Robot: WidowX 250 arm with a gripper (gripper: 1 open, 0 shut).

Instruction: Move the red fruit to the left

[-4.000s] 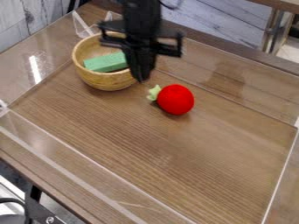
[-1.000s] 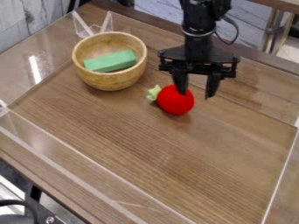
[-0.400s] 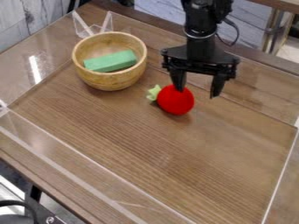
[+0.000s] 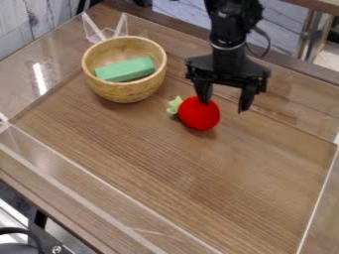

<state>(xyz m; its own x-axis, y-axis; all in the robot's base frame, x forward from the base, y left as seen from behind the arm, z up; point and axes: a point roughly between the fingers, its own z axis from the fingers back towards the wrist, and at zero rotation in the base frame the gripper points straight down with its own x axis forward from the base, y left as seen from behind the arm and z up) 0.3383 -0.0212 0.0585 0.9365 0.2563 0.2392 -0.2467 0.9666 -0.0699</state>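
Two black fingers of the gripper (image 4: 225, 96) now spread about as wide as a second ago, poised just above the red fruit (image 4: 199, 113) at frame centre, so a grasp looks imminent.

Black arm (image 4: 233, 25) — slim column, black two-fingered gripper (image 4: 225, 96).

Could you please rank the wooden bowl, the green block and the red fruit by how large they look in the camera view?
1. wooden bowl, clearly the largest.
2. green block lying in the bowl, longer than the fruit but flatter.
3. red fruit, close to the block in apparent size, so these two are not firmly ranked.
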